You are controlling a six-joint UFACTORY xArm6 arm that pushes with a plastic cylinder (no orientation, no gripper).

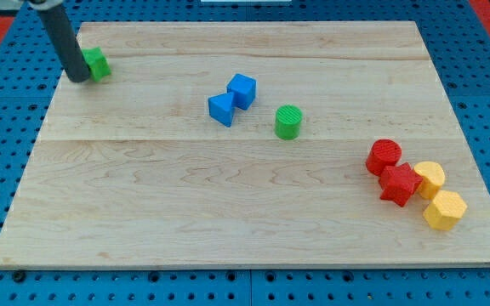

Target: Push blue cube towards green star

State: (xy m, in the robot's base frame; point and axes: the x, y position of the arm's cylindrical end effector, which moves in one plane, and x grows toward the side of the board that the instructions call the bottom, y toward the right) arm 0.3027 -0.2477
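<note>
My tip (81, 78) is sitting bare, holding nothing, touching the green star (98, 63) at the view's top left, while the blue cube (242, 90) is waiting mid-board beside another blue block (221, 109), well apart.

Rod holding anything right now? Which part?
Nothing held. My tip sits against the view's-left side of the green star block; the blue cube is apart, untouched.

Straight dark grey rod, my tip (78, 79)
</note>
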